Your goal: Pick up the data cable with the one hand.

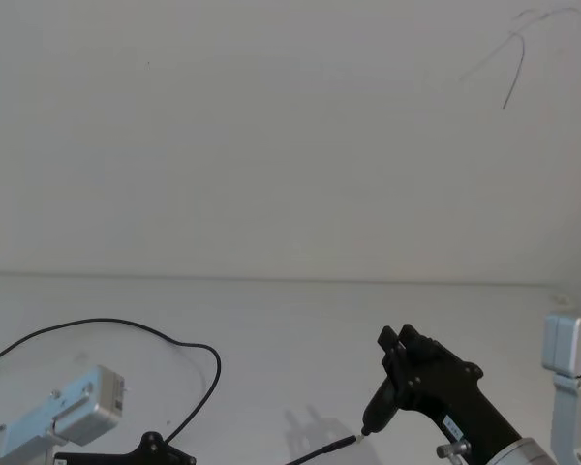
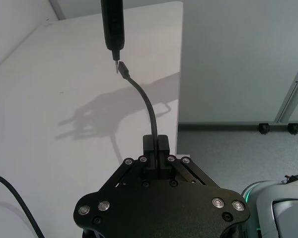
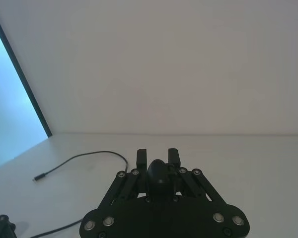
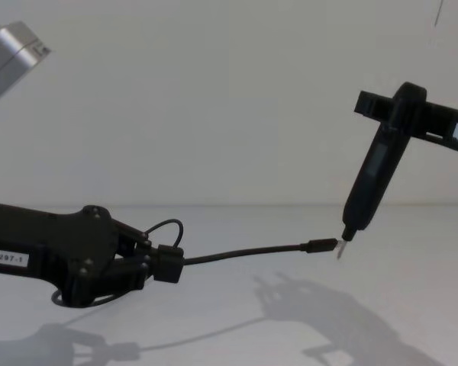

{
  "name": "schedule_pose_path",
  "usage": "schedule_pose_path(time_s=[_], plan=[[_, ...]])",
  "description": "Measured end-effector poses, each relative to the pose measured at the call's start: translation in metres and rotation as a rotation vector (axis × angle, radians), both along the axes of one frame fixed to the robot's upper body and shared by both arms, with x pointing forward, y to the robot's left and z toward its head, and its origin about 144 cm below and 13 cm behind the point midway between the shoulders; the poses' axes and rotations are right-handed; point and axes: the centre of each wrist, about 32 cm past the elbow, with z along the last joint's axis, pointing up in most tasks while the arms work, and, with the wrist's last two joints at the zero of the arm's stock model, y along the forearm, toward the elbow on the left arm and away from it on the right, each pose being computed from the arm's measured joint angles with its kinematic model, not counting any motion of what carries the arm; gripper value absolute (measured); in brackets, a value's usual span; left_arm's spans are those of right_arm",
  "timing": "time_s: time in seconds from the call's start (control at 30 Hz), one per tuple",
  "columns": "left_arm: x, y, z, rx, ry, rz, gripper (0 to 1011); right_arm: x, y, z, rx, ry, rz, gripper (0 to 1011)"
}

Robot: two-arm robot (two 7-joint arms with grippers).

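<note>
My left gripper (image 4: 162, 263) is shut on the data cable (image 4: 244, 252) a short way behind its plug (image 4: 320, 245). The free end arcs out above the white table (image 4: 412, 252). In the left wrist view the fingertips (image 2: 150, 144) clamp the cable (image 2: 146, 99), and its metal tip (image 2: 123, 69) points at a black pen-like tool (image 2: 111, 25). My right gripper (image 4: 404, 107) is shut on that tool (image 4: 370, 183), whose point hangs almost touching the plug. The rest of the cable (image 1: 126, 329) loops across the table at the left.
The table's edge (image 2: 179, 99) drops to grey floor on one side. A white wall rises behind the table. In the right wrist view a thin black cord (image 3: 89, 156) lies on the table and ends in a small plug (image 3: 38, 178). Part of my right arm stands at the right.
</note>
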Motion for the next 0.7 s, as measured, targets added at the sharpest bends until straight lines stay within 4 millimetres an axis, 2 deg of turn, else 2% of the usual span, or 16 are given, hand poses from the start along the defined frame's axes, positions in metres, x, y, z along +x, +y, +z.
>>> schedule_pose_path(time_s=[0.7], plan=[[0.0,0.0,0.0,0.0,0.0,0.0,43,-0.0001,-0.0038,-0.0007,-0.026,0.011,-0.005,251]])
